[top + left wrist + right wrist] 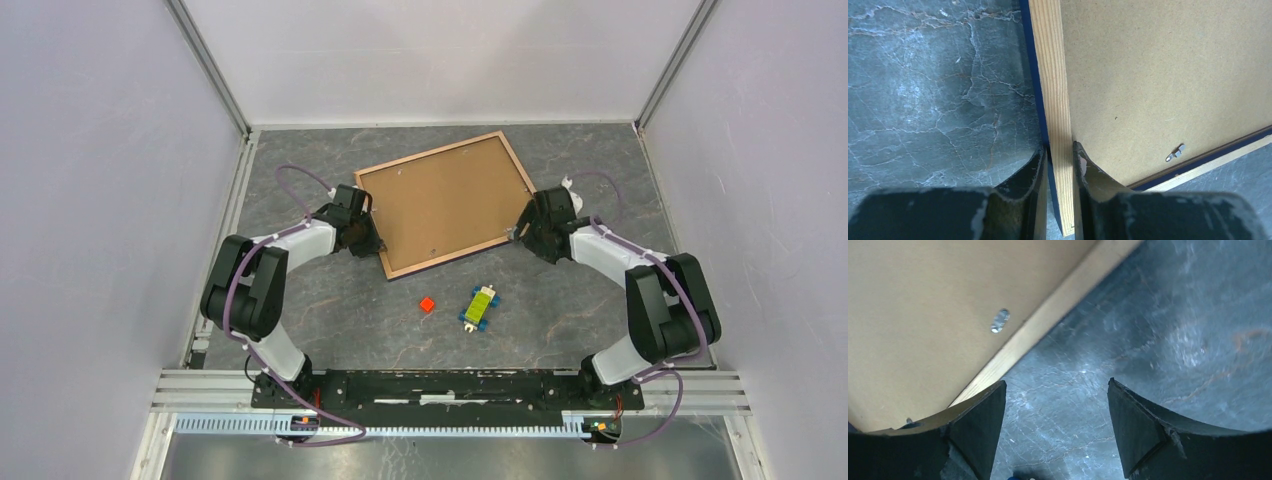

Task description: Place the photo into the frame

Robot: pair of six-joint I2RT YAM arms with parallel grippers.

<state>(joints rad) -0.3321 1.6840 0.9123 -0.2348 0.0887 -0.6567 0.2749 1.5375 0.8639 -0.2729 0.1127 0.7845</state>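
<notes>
Left gripper [1059,155] close to the lens: both fingers [1030,172] pinched onto the light wood rail of the frame [1055,90], one on each side. A dark blue strip runs along the rail's outer edge.

Frame lies flat, back side up, on the grey marbled table [330,310]. It sits far of centre and is turned at an angle. The brown backing board [1158,75] fills it, with a small metal clip [1175,152] near the lower rail.

The left gripper grips the frame's left near side. The right gripper [1055,395] is at the right near corner with its jaws spread wide and nothing between them. The gap shows bare table just beside the wood edge. A second clip [999,321] shows on the board there.

Nearer the arm bases, apart from the frame: a small red block [427,304] and, just to its right, a yellow-green and blue toy [480,305].
</notes>
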